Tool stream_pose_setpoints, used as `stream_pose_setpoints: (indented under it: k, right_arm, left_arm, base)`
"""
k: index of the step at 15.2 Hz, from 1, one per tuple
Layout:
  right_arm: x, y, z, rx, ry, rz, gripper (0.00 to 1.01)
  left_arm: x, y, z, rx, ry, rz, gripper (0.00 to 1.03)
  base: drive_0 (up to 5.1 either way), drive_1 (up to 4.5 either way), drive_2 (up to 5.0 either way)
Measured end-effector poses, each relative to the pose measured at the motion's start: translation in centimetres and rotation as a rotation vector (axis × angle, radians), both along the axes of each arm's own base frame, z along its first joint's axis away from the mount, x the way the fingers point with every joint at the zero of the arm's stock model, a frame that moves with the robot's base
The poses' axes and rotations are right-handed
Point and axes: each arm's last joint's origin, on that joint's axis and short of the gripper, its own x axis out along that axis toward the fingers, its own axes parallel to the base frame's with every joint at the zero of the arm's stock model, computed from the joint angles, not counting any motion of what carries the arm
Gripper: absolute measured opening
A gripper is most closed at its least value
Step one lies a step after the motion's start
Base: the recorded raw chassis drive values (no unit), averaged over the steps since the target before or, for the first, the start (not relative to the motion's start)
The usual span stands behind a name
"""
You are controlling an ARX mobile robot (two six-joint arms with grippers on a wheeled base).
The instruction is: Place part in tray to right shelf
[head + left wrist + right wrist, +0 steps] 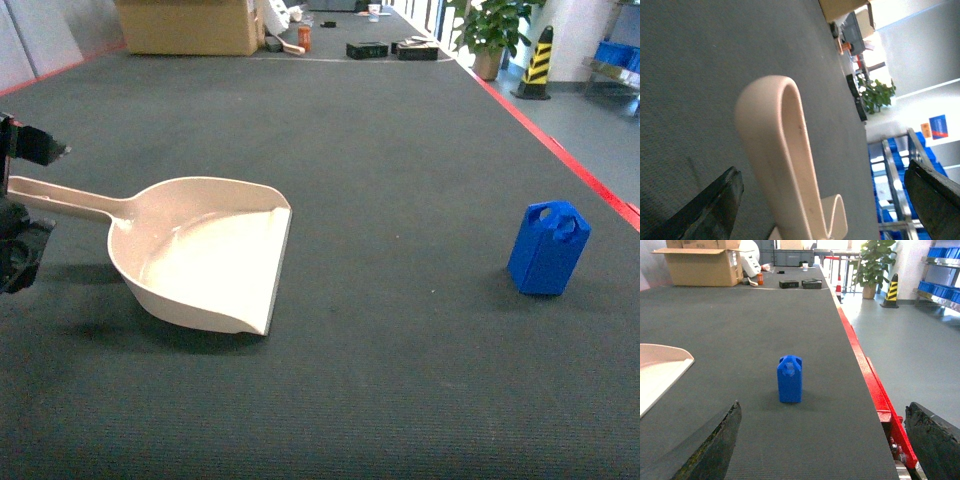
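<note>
The beige tray [200, 255] lies on the dark table at centre left, its long handle [70, 203] pointing left. My left gripper [25, 200] is open at the left edge with the handle's end between its jaws. In the left wrist view the handle [785, 150] runs between the spread fingers of the left gripper [822, 205] without touching either. The blue part [548, 248] stands upright at the right, far from the tray. My right gripper [822, 445] is open and empty, a short way back from the part [789, 379]. The right shelf [895, 170], a steel rack with blue crates, shows beyond the table.
A red strip [560, 150] marks the table's right edge, with floor beyond. At the far end sit a cardboard box [190, 25] and small black items [367, 49]. A potted plant [490, 30] and a striped cone [540, 60] stand off the table.
</note>
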Motion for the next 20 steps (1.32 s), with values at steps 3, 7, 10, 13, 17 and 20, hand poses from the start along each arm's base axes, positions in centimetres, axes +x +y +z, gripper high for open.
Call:
stream_pose_setpoints:
  k: [3,7,10,13,17,20]
  right_arm:
    - [0.0,0.0,0.0,0.0,0.0,0.0,0.98]
    - [0.0,0.0,0.0,0.0,0.0,0.0,0.98]
    - [0.0,0.0,0.0,0.0,0.0,0.0,0.98]
    - [0.0,0.0,0.0,0.0,0.0,0.0,0.98]
    - [0.0,0.0,0.0,0.0,0.0,0.0,0.98]
    - [0.0,0.0,0.0,0.0,0.0,0.0,0.98]
  left_arm:
    - [2.5,0.3,-0.4,-0.029,-0.022,-0.07,0.98]
    - [4.0,1.0,-1.7,-0.066,-0.011,-0.098,0.9]
    - [3.8,0.5,-1.7,-0.105,-0.085,-0.16,0.48]
    - [3.3,0.3,-2.3,-0.139,-0.082,-0.162,0.15]
    - [1.8,-1.3,-1.9,-0.19,-0.048,-0.207,0.14]
    - [0.6,-4.9,1.8,-0.196,-0.108,-0.314,0.14]
  base:
    - [0.0,0.0,0.0]
    - [0.0,0.0,0.0]
    - [0.0,0.0,0.0]
    - [0.0,0.0,0.0]
    - [0.0,0.0,0.0]
    - [0.0,0.0,0.0]
